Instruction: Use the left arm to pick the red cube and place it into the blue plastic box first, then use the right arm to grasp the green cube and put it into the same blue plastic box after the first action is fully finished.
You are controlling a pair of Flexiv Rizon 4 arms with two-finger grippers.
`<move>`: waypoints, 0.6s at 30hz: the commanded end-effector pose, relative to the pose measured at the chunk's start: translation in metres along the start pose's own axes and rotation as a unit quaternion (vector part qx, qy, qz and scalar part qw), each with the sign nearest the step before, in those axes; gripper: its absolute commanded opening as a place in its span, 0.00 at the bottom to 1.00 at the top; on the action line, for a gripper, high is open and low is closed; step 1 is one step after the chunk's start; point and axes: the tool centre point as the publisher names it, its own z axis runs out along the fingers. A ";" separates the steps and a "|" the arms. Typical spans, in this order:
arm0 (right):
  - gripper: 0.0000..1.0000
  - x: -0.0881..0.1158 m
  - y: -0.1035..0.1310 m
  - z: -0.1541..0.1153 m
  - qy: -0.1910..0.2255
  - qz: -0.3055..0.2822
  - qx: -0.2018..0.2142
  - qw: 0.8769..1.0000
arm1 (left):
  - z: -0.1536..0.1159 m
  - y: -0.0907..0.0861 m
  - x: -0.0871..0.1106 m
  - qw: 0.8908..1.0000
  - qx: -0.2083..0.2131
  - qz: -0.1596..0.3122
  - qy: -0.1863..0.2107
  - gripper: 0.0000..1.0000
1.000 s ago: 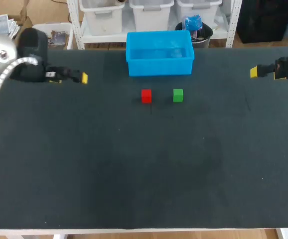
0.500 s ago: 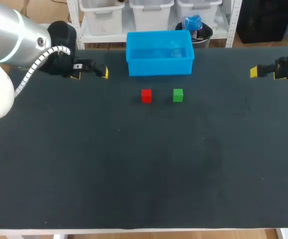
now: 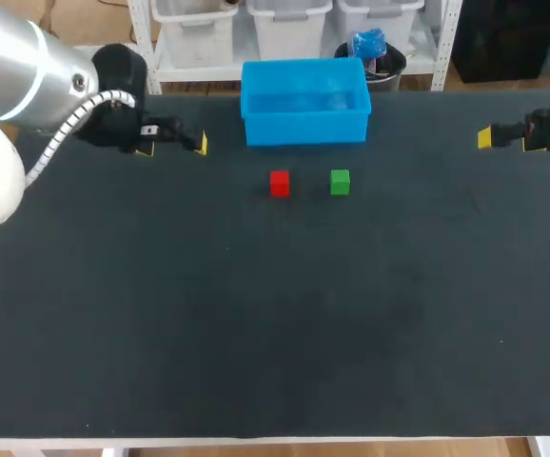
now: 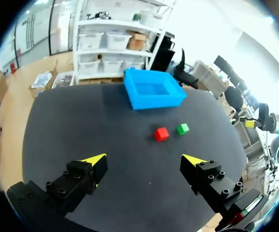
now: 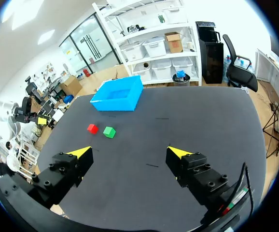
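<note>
The red cube and the green cube sit side by side on the dark table, just in front of the blue plastic box, which holds nothing I can see. My left gripper hovers open to the left of the box, well apart from the red cube. From the left wrist, the red cube, green cube and box lie ahead of my open left gripper. My right gripper stays open at the far right; its wrist view shows the red cube, green cube and box ahead of the right gripper.
The dark table mat stretches wide in front of the cubes, with its front edge near the bottom of the head view. Nothing else stands on it.
My left arm swung in from the far left toward the box, bringing its gripper rightward; over the last half second it barely shifted. The right arm and both cubes stayed put.
</note>
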 end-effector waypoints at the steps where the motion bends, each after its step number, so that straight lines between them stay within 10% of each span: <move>1: 1.00 0.000 0.000 0.000 0.000 0.000 0.001 1.000 | 0.024 -0.025 -0.026 0.997 -0.067 -0.001 0.045 1.00; 18: 1.00 0.000 0.000 0.000 0.000 0.000 0.001 1.000 | 0.070 -0.058 -0.042 0.988 -0.126 -0.012 0.090 1.00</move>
